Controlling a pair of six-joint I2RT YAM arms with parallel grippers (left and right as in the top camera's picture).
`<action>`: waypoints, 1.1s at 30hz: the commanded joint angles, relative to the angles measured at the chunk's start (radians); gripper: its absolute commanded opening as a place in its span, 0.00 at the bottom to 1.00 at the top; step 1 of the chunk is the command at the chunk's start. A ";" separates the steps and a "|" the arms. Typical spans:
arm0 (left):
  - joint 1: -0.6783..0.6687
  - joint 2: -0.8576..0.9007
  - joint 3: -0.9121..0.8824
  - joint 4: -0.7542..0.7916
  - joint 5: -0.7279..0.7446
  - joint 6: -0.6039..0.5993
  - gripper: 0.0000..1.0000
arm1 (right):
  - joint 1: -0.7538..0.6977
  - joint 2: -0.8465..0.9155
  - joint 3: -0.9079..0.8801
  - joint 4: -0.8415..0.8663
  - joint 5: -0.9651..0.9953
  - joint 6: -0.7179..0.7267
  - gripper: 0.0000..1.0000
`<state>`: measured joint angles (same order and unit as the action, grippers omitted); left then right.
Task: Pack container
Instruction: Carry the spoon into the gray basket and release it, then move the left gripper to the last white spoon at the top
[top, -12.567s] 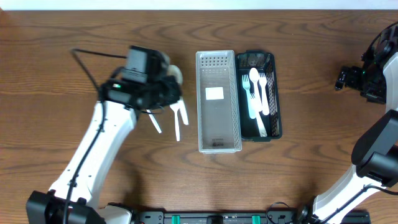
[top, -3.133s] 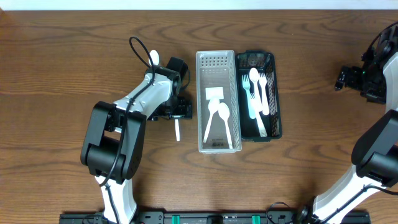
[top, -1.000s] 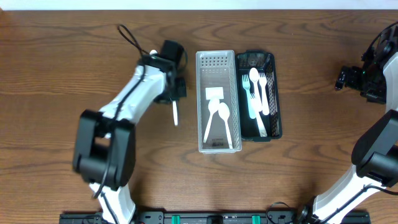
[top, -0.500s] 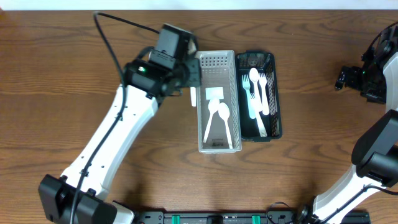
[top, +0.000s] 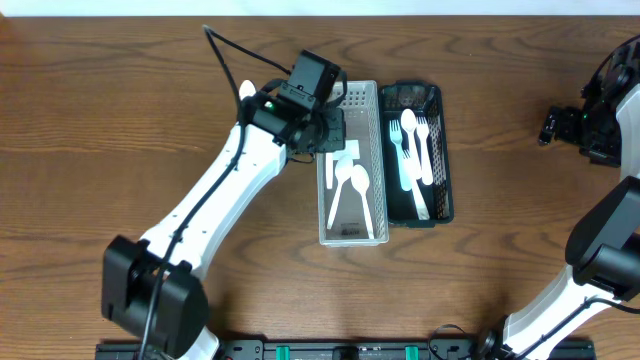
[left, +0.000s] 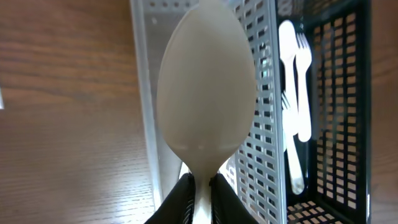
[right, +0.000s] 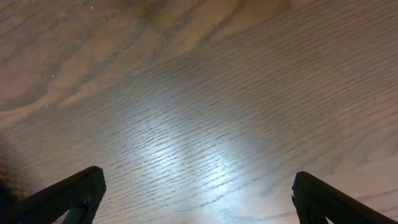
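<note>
My left gripper (top: 327, 132) is shut on the handle of a white plastic spoon (left: 205, 93) and holds it over the far left part of the light grey perforated container (top: 352, 232). In the left wrist view the jaws (left: 200, 193) pinch the spoon's neck, and its bowl covers the container's middle. Two white spoons (top: 347, 188) lie inside the container beside a white label. In the overhead view the held spoon is mostly hidden under the gripper. My right gripper (top: 553, 125) is open and empty at the far right, over bare wood (right: 199, 124).
A black mesh basket (top: 443, 170) touches the container's right side and holds several white forks and spoons (top: 412, 150); it also shows in the left wrist view (left: 339, 124). The brown wooden table (top: 500, 260) lies all around.
My left gripper took a loose spoon off the table left of the container, then moved right with it until it was over the container's far end. The right arm has not moved.
</note>
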<state>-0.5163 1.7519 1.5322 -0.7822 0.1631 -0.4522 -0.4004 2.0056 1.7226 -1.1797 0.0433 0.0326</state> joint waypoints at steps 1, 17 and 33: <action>0.000 0.016 0.003 -0.001 0.058 -0.017 0.17 | -0.006 -0.005 -0.001 0.002 0.001 -0.011 0.99; 0.137 -0.044 0.006 0.055 -0.098 0.026 0.98 | -0.006 -0.005 -0.001 0.002 0.001 -0.011 0.99; 0.522 -0.019 0.005 0.054 -0.028 0.190 0.98 | -0.006 -0.005 -0.001 0.002 0.001 -0.011 0.99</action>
<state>0.0078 1.7226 1.5318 -0.7437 0.0654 -0.3870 -0.4004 2.0056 1.7226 -1.1797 0.0433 0.0326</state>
